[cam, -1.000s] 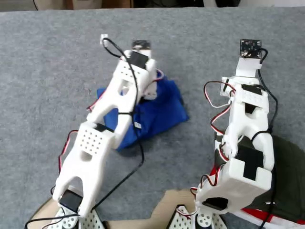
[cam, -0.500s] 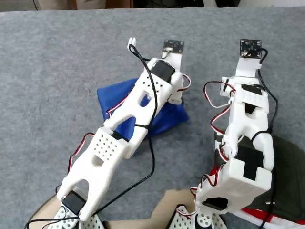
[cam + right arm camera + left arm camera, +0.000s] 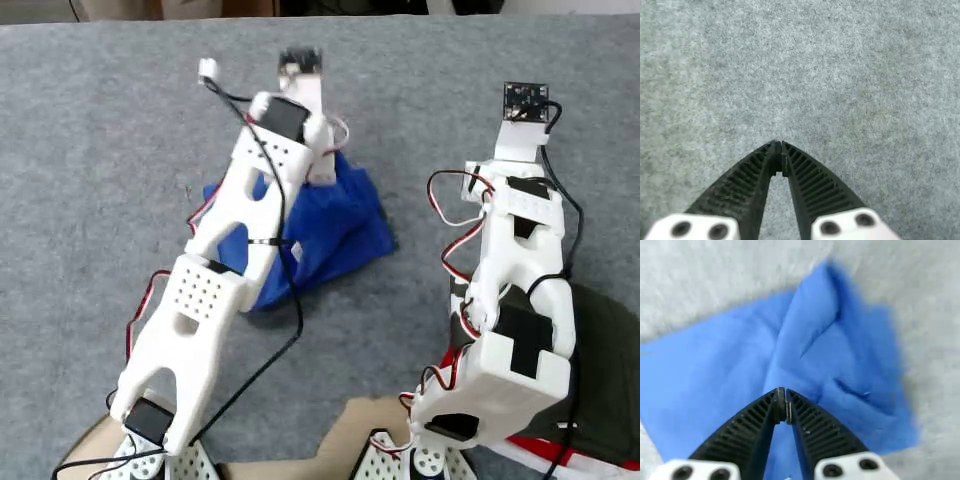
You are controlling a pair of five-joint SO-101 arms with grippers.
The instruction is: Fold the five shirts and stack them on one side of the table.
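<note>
- My left gripper point(image 3: 781, 405) is closed, its two black ribbed fingers meeting at the tips with only a hairline gap between them.
- Those tips hover just above the blue shirt point(image 3: 840, 340), at the foot of a raised ridge of fabric that runs away from them. I cannot tell whether any cloth is pinched between the fingers.
- From the high view, the blue shirt point(image 3: 345, 225) lies rumpled near the middle of the table, a little toward my left side. It is bunched rather than folded flat.
- My left arm point(image 3: 250, 220) stretches out over the blue shirt and covers part of it, with the wrist above the shirt's far edge.
- My right gripper point(image 3: 779, 150) is also closed, fingertips together and holding nothing. It hangs above bare grey table cover point(image 3: 865, 60).
- My right arm point(image 3: 515, 270) stands drawn back on its own side, well apart from the blue shirt, with its wrist pointing toward the far edge.
- A dark green cloth point(image 3: 605, 350) lies at the near right edge of the table, partly under my right arm.
- A red and white cloth point(image 3: 545, 452) peeks out just beneath it, at the very edge of the view.
- The grey table cover point(image 3: 100, 150) spreads under everything, and a tan cardboard piece point(image 3: 360, 425) sits between the bases of my arms.
</note>
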